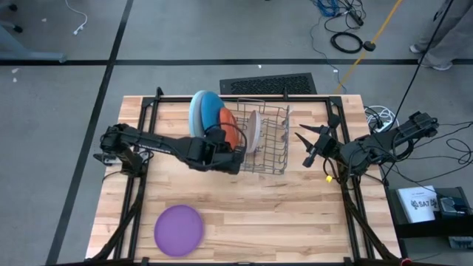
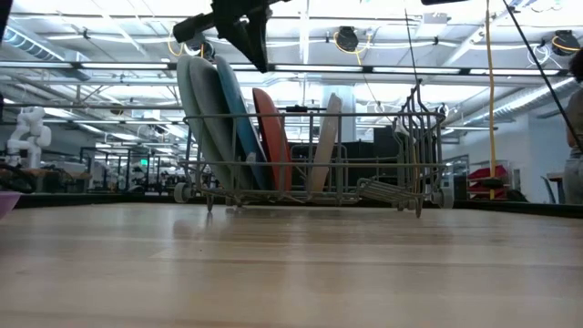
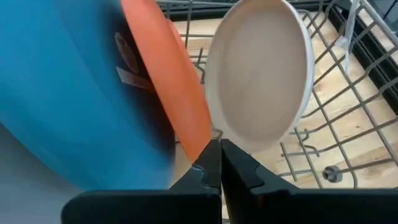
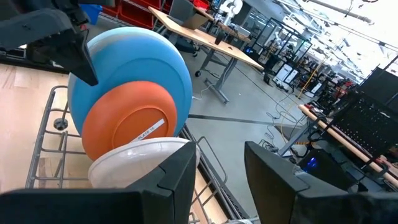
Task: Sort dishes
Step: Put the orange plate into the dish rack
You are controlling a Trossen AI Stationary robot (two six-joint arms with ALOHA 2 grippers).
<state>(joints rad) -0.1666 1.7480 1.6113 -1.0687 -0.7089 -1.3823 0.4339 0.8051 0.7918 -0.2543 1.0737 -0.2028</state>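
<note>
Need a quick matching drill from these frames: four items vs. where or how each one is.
Items:
1. purple plate
2. orange plate
3. left gripper
4. right gripper

States:
A. open, beside the dish rack
B. flat on the table, outside the rack
C. shut, at the orange plate's rim
D. upright in the rack

Pairs: 1-B, 2-D, 3-C, 4-A

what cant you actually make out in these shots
- Whether the shut left gripper pinches the orange plate: in the left wrist view the fingertips sit at its lower rim, and contact is unclear.
- Plates behind the blue plate: the right wrist view hides them, and the low view shows only edges.
- The purple plate: cut off at the left edge of the low view.
- Part of the dish rack floor: covered by the left arm in the high view.
</note>
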